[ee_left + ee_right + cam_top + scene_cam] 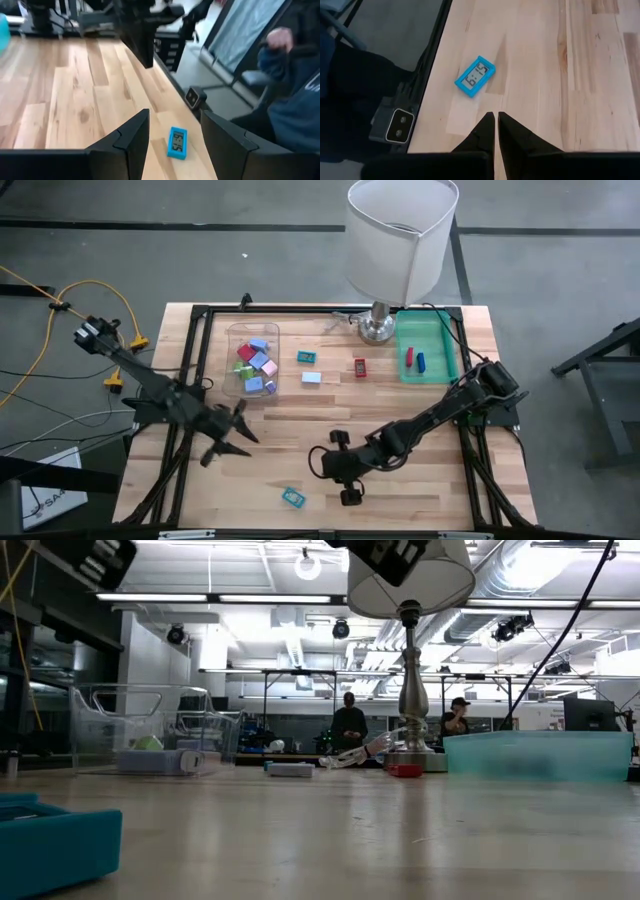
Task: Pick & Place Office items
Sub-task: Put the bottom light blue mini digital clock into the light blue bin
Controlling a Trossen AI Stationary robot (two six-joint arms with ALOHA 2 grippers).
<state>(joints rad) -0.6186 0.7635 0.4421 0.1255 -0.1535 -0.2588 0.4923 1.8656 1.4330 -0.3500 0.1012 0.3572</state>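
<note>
Blue clock (475, 75) lies flat near front edge of surface (400, 430), display up, small teal-blue frame, digits readable. Right gripper (495, 125) just beside it, fingers clenched, empty. Risk: closed fingers coming down would shove clock off the edge; must spread first. Left gripper (172, 132) near, fingers part open, holding nothing. Farther: clear bin (252, 362) with blocks, loose bits, teal tray (428, 352), lamp (398, 242).
</note>
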